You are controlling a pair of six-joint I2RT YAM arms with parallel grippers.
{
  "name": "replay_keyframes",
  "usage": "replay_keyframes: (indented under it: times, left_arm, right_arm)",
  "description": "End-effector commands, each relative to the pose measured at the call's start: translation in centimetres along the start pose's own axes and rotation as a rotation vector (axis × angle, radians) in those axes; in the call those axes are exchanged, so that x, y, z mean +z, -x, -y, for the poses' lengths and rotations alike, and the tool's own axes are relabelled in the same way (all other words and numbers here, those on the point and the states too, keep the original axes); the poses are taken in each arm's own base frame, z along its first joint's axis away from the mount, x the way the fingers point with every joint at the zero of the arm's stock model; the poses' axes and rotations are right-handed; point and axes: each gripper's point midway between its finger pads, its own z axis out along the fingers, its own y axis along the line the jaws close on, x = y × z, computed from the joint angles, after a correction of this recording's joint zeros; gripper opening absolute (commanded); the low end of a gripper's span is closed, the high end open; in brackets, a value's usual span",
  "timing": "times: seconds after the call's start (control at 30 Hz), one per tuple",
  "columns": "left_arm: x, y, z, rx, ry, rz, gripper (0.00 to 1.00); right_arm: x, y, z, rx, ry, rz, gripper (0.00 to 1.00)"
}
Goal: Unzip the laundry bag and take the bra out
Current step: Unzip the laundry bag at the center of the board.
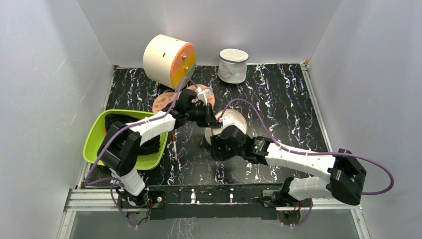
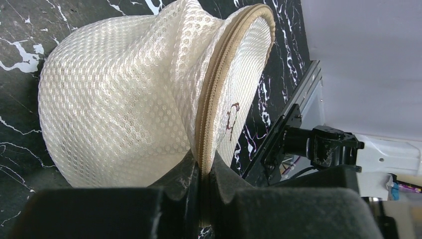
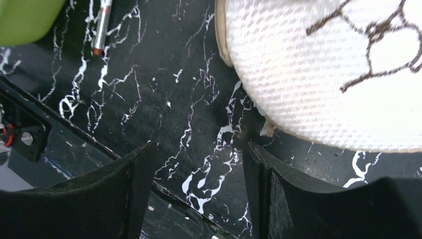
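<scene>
We see a black table (image 1: 278, 107) veined with white like marble, boxed in by plain white walls (image 1: 209, 22) on its left, far and right sides, with a metal rail (image 1: 204, 195) along its near edge. Near the middle of the surface the laundry bag (image 1: 233, 122) (image 2: 124, 99) (image 3: 323, 74) lies on its side, its flat face with the dark line drawing (image 2: 231, 119) (image 3: 373, 45) turned towards the near edge. The left gripper (image 1: 209, 117) (image 2: 201, 184) is pinched tight on the bag's tan zip trim (image 2: 214, 99) at the rim. The right gripper (image 1: 217, 149) (image 3: 196, 154) sits low over the table just beside the flat face, its jaws spread wide with only bare table between them; a small tan tab (image 3: 268, 128) juts from the rim near one finger. By the left edge a green tray (image 1: 97, 132) holds a black garment (image 1: 117, 122), and a thin pen-like stick (image 1: 175, 147) (image 3: 102, 25) lies between the tray and the bag. Towards the far left corner stands a cream drum (image 1: 161, 57) with an orange face, an orange patterned cloth (image 1: 163, 102) in front of it. At the far edge stands a white cylindrical mesh bag (image 1: 233, 65) with a dark rim.
</scene>
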Motion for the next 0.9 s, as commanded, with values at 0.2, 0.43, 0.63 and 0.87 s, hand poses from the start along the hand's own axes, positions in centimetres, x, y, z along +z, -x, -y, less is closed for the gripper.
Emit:
replay_keyframes:
  times: [0.2,0.43,0.63,0.87]
  left_arm:
    - [-0.7,0.6,0.3,-0.026,-0.037,0.009,0.00]
    - [-0.8,0.7,0.5,-0.030,-0.047,0.010,0.00]
    - [-0.7,0.6,0.5,-0.036,-0.054,0.004,0.00]
    - [-0.8,0.6,0.6,-0.038,-0.060,0.006,0.00]
  right_arm:
    - [-1.2,0.0,1.8,0.032,-0.125,0.046,0.61]
    - [-2.4,1.3,3.3,0.125,-0.181,0.161,0.54]
    - [-1.7,0.9,3.8,0.136,-0.188,0.188,0.42]
    - [-0.4,1.3,4.0,0.151,-0.189,0.243,0.28]
